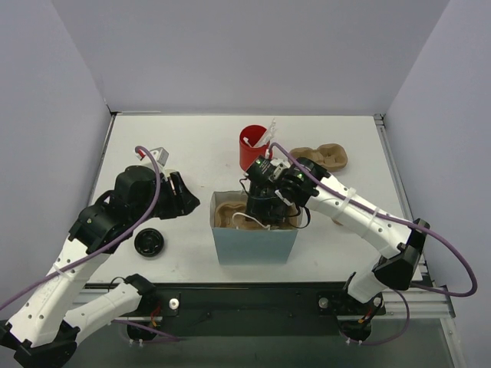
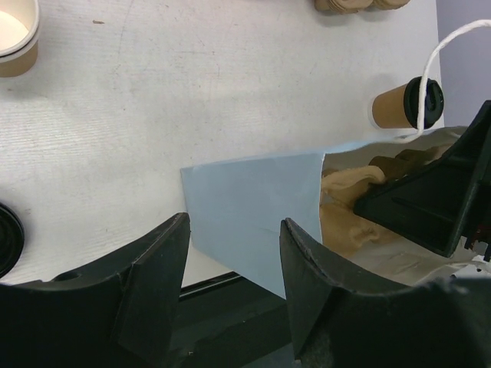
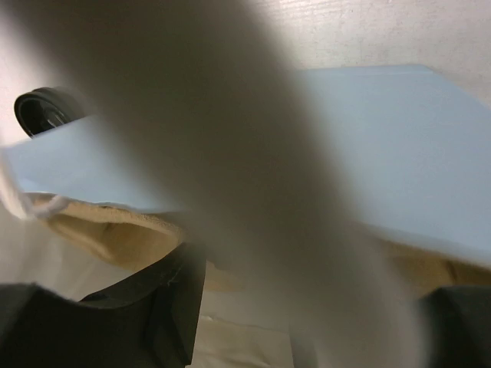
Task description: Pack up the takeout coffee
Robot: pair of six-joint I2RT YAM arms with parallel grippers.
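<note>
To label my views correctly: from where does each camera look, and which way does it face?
Top external: high behind the bases, looking down on the table; left arm and right arm show.
Left wrist: low, facing the blue bag; the left claw shows.
Right wrist: close at the bag's mouth, blurred; the right claw's fingers show.
Shared: all three show the bag.

The top camera looks down from behind the arm bases over the white table, with the open pale-blue paper bag near its middle. The left wrist camera faces that bag from its left. The right wrist camera hangs close at its mouth, blurred, and all three views share the bag.
</note>
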